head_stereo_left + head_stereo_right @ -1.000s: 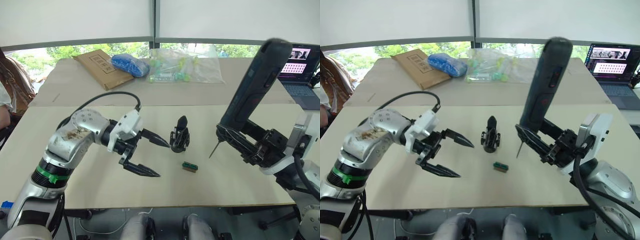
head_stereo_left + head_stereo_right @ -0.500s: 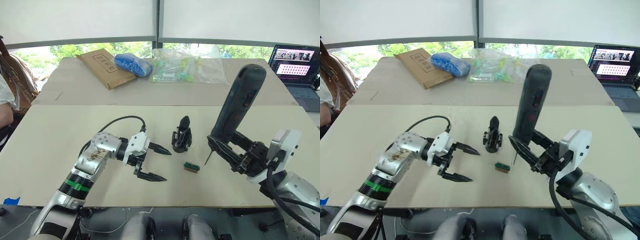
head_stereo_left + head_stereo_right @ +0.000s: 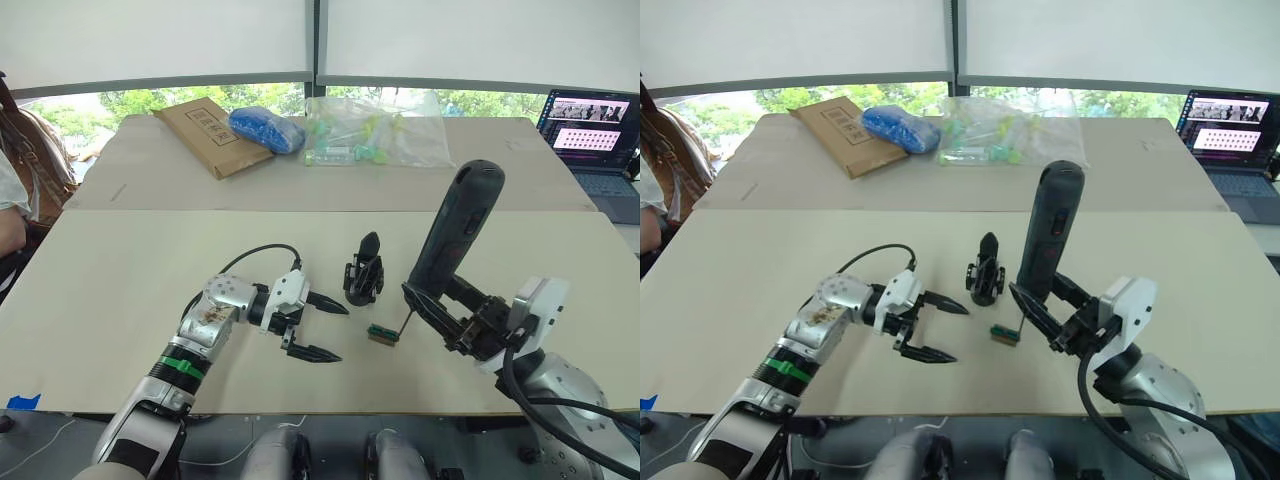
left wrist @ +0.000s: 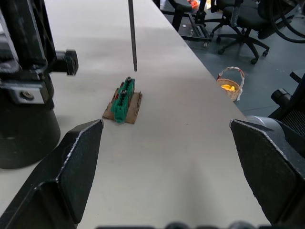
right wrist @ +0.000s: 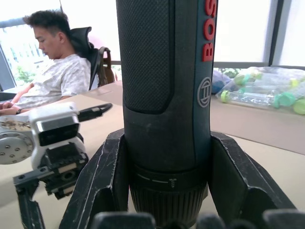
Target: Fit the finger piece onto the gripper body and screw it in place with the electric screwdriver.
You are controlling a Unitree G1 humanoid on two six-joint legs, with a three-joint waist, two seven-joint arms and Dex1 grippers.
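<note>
My right tool (image 3: 440, 315) grips the electric screwdriver (image 3: 448, 240), tilted, bit tip just above the small green block (image 3: 380, 335). My left tool (image 3: 325, 328) hangs wide and empty, left of the gripper body (image 3: 363, 272), which stands upright mid-bench (image 3: 120, 270). Far side: cardboard envelope (image 3: 203, 135), blue bundle (image 3: 263, 128), plastic bag (image 3: 375, 130). Laptop (image 3: 594, 125) far right. Finger piece: cannot tell.

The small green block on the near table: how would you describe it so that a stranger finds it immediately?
On the near table, look between the two robot arms, just in front of the gripper body. The small green block lies flat on a brownish backing, directly under the thin metal bit of the electric screwdriver held by the right gripper. It is the only green thing there; its neighbours are black.
</note>
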